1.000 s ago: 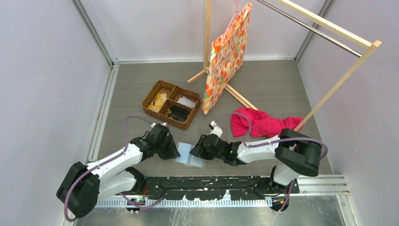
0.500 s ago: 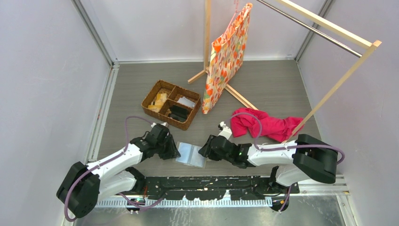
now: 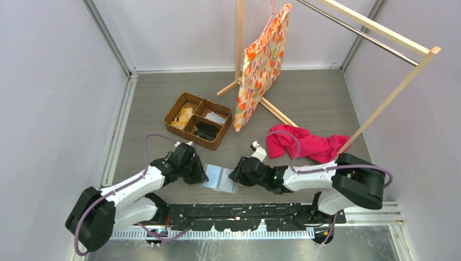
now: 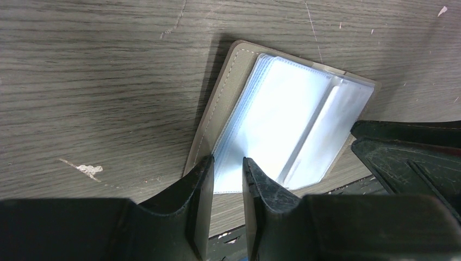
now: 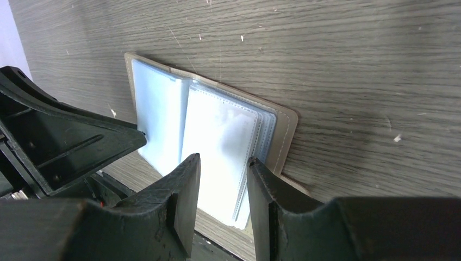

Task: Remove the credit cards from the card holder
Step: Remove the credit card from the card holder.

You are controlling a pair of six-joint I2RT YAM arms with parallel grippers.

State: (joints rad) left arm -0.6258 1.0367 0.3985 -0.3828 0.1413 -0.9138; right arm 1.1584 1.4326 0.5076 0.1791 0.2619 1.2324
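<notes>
Card holder lies spread open and flat on the wood-grain table, pale blue clear sleeves facing up, grey-olive cover showing as a thin border.

Left gripper sits at the holder's left edge, tips low over it. Its fingers are parted by a narrow gap, and a corner of the sleeve stack shows in that gap. Cannot tell if the corner is nipped or only lies behind the tips.

Right gripper sits at the holder's right edge, opposite the left one. Its jaws stand apart with a wider gap, released, nothing clamped. The free edge of the top sleeve page shows in the gap, and the page lies flat on the stack below.

In the top view the holder is squeezed between the two grippers, both touching or just beside it.

Credit cards: cannot be told from the sleeves, all whitish.

Wicker basket is beyond the holder, near but apart. Red cloth is beyond the holder to its right, and the floral bag hangs further back.
</notes>
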